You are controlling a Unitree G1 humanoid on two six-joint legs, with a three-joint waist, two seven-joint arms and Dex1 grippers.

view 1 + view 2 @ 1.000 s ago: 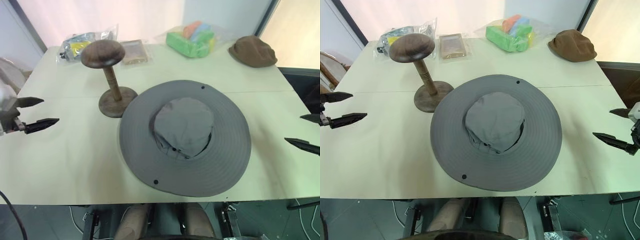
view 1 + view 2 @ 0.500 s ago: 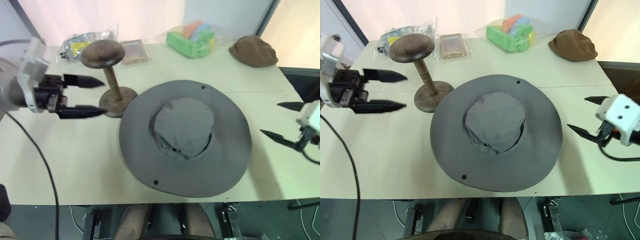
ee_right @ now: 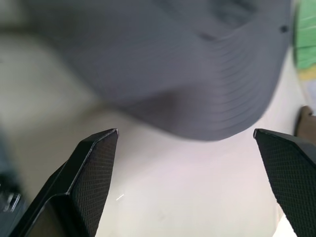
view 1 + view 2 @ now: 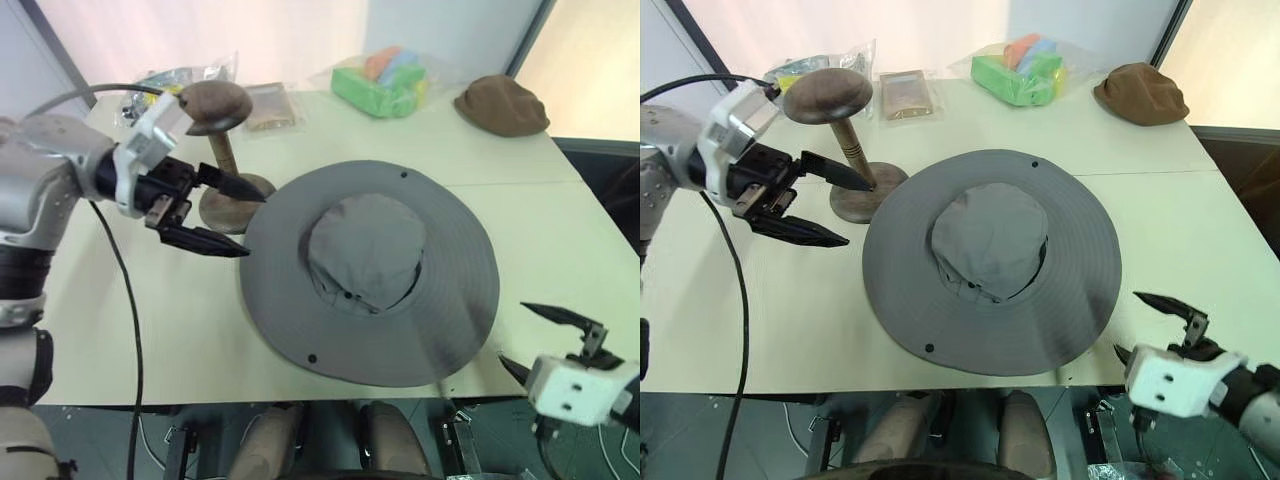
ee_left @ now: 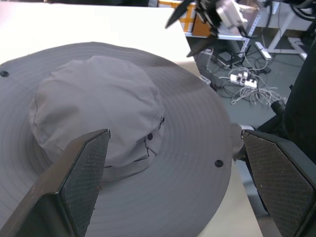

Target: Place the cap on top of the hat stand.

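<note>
The cap (image 4: pixel 365 250), a wide-brimmed grey sun hat, lies crown up in the middle of the table. Behind its left brim stands the dark wooden hat stand (image 4: pixel 215 105) with its round base (image 4: pixel 215 212). My left gripper (image 4: pixel 252 225) hovers open in front of the stand's base, pointing right at the cap's left brim edge and holding nothing. In the left wrist view its fingers (image 5: pixel 79 182) frame the cap's brim. My right gripper (image 4: pixel 512 332) is open and empty at the table's front right corner, just off the cap's brim (image 3: pixel 197 74).
A small brown brimless cap (image 4: pixel 502 104) lies at the back right. A green packet (image 4: pixel 383 80), a flat brown packet (image 4: pixel 268 103) and a plastic bag (image 4: pixel 160 85) line the back edge. A black cable (image 4: pixel 125 300) hangs from the left arm over the table (image 4: pixel 150 330).
My left gripper swung right from the table's left edge to the cap's left brim by the stand. My right gripper drew back and down to the front right corner.
</note>
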